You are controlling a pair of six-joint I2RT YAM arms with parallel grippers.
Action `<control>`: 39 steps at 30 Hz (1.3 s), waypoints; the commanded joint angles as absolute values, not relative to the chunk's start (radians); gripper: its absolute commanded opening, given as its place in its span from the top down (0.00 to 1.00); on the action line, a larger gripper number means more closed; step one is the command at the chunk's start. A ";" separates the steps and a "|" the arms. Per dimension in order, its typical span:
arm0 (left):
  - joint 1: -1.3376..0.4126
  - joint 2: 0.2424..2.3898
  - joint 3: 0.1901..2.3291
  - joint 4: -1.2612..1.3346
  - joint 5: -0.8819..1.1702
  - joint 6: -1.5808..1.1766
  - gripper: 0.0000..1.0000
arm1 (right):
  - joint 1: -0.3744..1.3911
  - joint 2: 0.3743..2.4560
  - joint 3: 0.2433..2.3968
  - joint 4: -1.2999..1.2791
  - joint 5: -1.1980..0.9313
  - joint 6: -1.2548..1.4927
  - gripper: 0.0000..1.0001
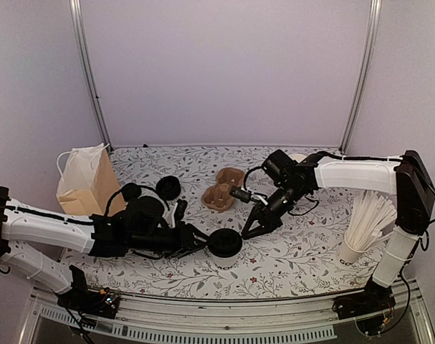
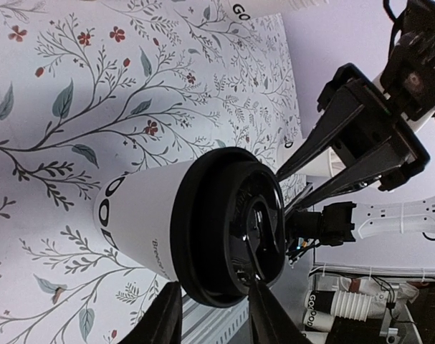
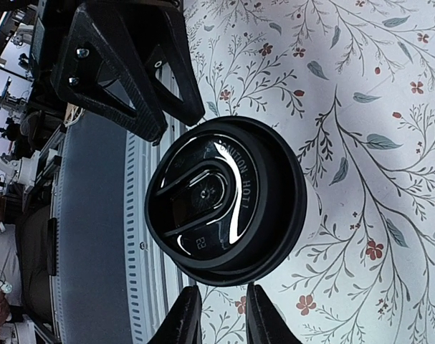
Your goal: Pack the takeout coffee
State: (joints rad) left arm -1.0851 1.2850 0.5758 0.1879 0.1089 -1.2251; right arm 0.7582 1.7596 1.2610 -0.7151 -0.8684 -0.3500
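The takeout coffee [image 1: 224,245], a white cup with a black lid, stands near the table's front, between both grippers. My left gripper [image 1: 198,241] reaches it from the left. In the left wrist view the cup [image 2: 135,215] fills the middle, and the left gripper [image 2: 212,285] is open with its jaws either side of the lid's [image 2: 231,226] near rim. My right gripper [image 1: 250,228] hangs just right of the cup, slanting down toward it. In the right wrist view the lid [image 3: 224,190] lies just ahead of the right gripper [image 3: 221,297], whose jaws stand narrowly open with nothing between them.
A brown cardboard cup carrier [image 1: 224,188] lies behind the cup. A paper bag [image 1: 87,179] stands at the far left, with loose black lids [image 1: 167,188] beside it. A cup of white sticks [image 1: 364,228] stands at the right. The table's front rail [image 3: 142,236] runs close by.
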 commanded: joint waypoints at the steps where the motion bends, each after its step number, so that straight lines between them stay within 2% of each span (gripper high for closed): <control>1: -1.076 1.252 0.553 0.170 0.107 -1.243 0.66 | 0.759 1.789 1.294 -0.726 -0.945 -0.329 0.76; 12: -1.076 1.292 0.538 0.237 0.132 -1.257 0.65 | 0.759 1.828 1.310 -0.729 -0.964 -0.315 0.75; 33: -1.053 1.393 0.531 0.252 0.187 -1.241 0.65 | 0.758 1.858 1.321 -0.712 -0.846 -0.273 0.76; 39: -1.048 1.422 0.531 0.251 0.210 -1.230 0.65 | 0.756 1.876 1.319 -0.708 -0.841 -0.264 0.74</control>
State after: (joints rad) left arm -1.0653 1.3750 0.5423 0.2924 0.2066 -1.2491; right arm 0.7467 1.8256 1.3125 -0.7158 -0.8913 -0.2798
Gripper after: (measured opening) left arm 0.352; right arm 0.254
